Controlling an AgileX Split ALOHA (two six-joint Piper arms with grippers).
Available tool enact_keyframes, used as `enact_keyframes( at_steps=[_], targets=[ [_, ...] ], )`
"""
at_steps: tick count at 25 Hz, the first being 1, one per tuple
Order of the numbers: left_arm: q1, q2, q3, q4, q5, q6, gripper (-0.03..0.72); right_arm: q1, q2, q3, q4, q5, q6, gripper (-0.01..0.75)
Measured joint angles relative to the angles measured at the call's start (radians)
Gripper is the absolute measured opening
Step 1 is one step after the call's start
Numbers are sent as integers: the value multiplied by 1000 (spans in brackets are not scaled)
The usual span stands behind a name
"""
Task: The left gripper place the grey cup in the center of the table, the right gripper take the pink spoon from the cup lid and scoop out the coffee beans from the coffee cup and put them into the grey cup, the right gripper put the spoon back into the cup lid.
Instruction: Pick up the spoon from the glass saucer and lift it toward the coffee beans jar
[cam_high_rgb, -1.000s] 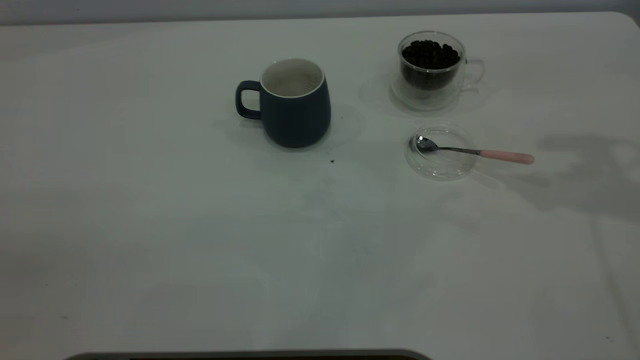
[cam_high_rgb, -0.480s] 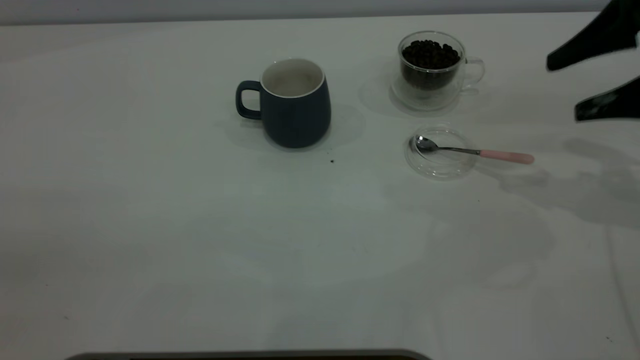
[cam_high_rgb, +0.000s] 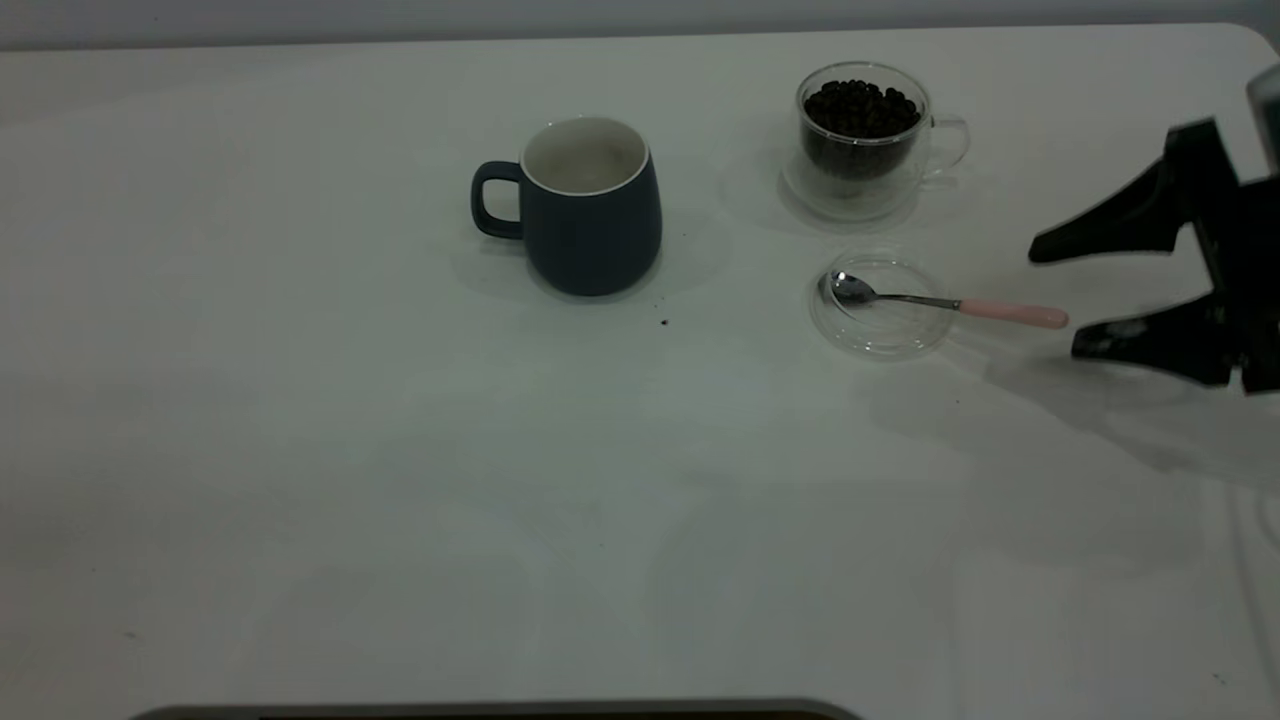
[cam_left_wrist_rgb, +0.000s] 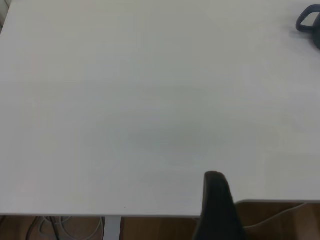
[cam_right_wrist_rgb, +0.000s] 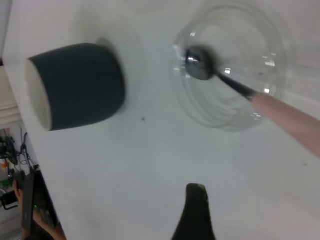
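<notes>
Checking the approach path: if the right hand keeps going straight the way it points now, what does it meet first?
Most likely the pink handle of the spoon. The right hand is open and points toward it, with bare table between, though its height above the spoon is unclear.

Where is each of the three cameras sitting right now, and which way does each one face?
Exterior view: outside the rig, looking down over the table at the grey cup, coffee cup, cup lid and pink spoon; the open right gripper shows beside the spoon handle.
Left wrist view: at the table's edge, facing bare tabletop; one dark fingertip and a sliver of the grey cup's handle show.
Right wrist view: above the lid, facing spoon and grey cup; one fingertip shows.
All three share the grey cup.
</notes>
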Motion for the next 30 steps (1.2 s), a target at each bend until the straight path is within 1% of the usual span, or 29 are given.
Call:
enact_keyframes(
  at_steps=[8, 16, 21, 27, 30],
  targets=[
    [0, 0, 0, 0, 0, -1, 565, 0, 62, 0, 94, 4, -98, 675],
    [0, 0, 0, 0, 0, -2, 565, 1, 104, -11, 107, 10, -108, 635],
    [0, 0, 0, 0, 0, -2, 565, 22, 108, -49, 107, 17, -109, 631],
    [0, 0, 0, 0, 0, -2, 565, 79, 110, -103, 107, -9, -87, 626],
    [0, 0, 0, 0, 0, -2, 565, 84, 110, -119, 107, -16, -79, 620]
  ],
)
